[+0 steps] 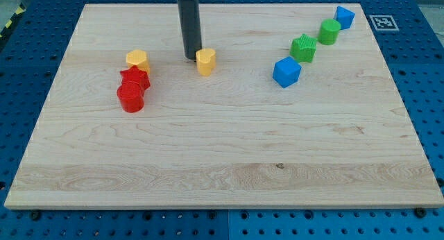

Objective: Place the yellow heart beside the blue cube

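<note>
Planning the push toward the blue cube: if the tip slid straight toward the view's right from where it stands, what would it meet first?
My tip sits just left of the yellow heart, apparently touching it, so the heart comes first. The blue cube lies farther right and slightly lower.

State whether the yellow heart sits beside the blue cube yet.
Not yet: the yellow heart sits by my tip, apart from the blue cube.

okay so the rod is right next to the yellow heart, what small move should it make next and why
Probably a short push toward the view's right. My tip sits just left of the yellow heart, apparently touching it, and the blue cube lies to the right and slightly lower, with bare board between them. Pushing rightward should slide the heart toward it.
</note>
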Motion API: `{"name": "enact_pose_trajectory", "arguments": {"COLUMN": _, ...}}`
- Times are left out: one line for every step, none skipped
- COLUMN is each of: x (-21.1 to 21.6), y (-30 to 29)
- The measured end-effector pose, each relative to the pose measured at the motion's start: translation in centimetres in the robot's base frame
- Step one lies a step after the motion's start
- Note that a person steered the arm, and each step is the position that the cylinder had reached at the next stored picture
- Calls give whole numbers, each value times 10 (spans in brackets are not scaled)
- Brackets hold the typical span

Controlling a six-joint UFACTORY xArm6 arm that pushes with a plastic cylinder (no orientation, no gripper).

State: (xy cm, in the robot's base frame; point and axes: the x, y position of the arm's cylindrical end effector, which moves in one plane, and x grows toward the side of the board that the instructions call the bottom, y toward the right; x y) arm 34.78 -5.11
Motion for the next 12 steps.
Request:
{"name": "enact_pose_trajectory", "arguments": {"x": 19, "y": 15}}
{"name": "enact_pose_trajectory", "arguments": {"x": 38, "y": 33}}
{"name": "enact_pose_trajectory", "arguments": {"x": 50, "y": 54}}
{"name": "enact_pose_trajectory", "arguments": {"x": 57, "y": 73}}
{"name": "enact_pose_trajectory", "arguments": {"x": 58, "y": 76}}
{"name": "enact_pose_trajectory", "arguments": {"x": 49, "y": 76}}
{"name": "enact_pose_trajectory", "arguments": {"x": 33, "y": 55}}
{"name": "enact_pose_trajectory", "arguments": {"x": 20, "y": -5}}
{"name": "enact_pose_trajectory", "arguments": {"x": 3, "y": -73}}
{"name": "enact_pose_trajectory", "arguments": {"x": -46, "y": -77}}
{"name": "enact_pose_trajectory", "arguments": {"x": -74, "y": -108}}
{"name": "enact_pose_trajectory", "arguments": {"x": -63, "y": -144}}
